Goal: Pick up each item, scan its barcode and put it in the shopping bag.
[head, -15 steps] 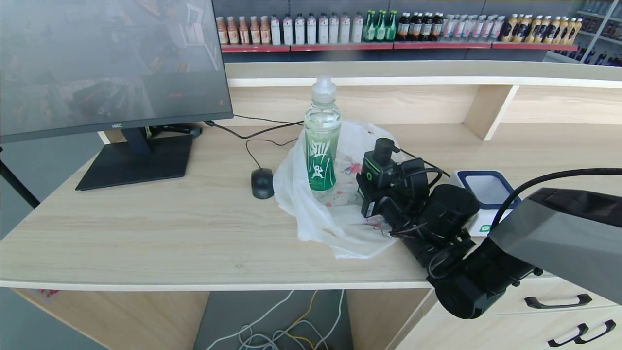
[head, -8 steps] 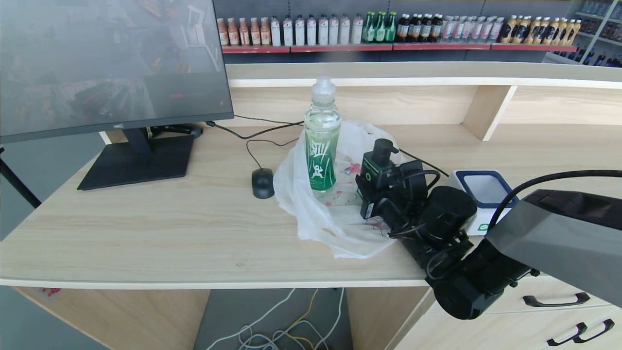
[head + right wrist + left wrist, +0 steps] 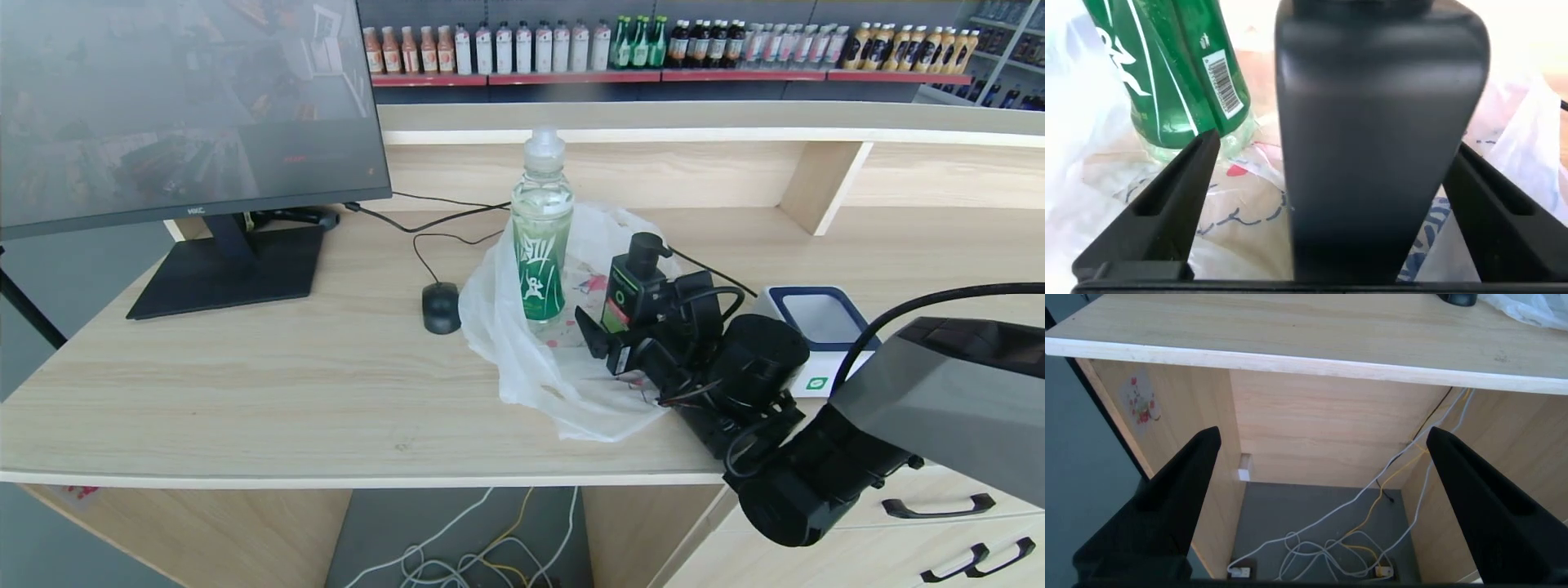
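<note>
The base of the black plastic pump bottle [image 3: 631, 278] was hidden behind the right claw [image 3: 612, 322] in the head view. The right wrist view cut off its top and bottom, and the upper part of the green-labelled clear plastic bottle [image 3: 1180, 77].

Black cabled arm [image 3: 759, 371], grey shell [image 3: 947, 400]

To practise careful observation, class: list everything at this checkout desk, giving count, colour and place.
desk: one, light wood, foreground
shopping bag: one, white, mid-desk
green bottle: one, green label, upright on the bag
pump bottle: one, black, upright on the bag
scanner: one, white and blue, right of the bag
mouse: one, black, left of the bag
monitor: one, black, desk's left
shelf bottles: many, mixed colours, far wall
left tool: one, black, open, in front of the desk edge
right tool: one, black, open around the pump bottle
</note>
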You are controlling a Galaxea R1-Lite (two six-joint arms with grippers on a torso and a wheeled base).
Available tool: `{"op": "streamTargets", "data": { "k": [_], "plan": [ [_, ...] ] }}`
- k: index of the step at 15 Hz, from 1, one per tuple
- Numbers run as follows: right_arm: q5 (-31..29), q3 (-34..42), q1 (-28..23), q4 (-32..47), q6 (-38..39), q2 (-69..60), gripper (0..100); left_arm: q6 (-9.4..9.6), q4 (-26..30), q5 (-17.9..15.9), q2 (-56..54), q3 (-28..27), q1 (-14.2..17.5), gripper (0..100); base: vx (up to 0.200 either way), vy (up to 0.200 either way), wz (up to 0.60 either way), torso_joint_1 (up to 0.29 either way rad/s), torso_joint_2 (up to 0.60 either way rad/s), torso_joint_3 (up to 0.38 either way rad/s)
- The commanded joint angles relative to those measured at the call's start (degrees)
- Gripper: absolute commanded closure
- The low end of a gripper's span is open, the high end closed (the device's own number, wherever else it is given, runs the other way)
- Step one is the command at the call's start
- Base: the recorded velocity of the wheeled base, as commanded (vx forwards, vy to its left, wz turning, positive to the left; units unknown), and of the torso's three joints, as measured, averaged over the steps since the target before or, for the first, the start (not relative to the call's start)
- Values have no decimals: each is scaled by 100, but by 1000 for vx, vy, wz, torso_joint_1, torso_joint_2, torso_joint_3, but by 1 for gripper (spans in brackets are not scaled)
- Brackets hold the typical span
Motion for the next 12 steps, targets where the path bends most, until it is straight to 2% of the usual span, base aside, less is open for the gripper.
{"op": "streamTargets", "data": {
  "k": [1,5,9,12],
  "plan": [
    [-2,149,132,-53,-10,-444,0,-2,0,0,-2,0,2,0,0,0,0,0,0,0],
    [-2,835,299,-53,-10,-1446,0,7,0,0,-2,0,2,0,0,0,0,0,0,0],
    [-2,1898,694,-53,-28,-2659,0,7,0,0,-2,0,2,0,0,0,0,0,0,0],
    [51,3014,826,-53,-19,-3802,0,-2,-9,0,-2,0,2,0,0,0,0,0,0,0]
  ]
}}
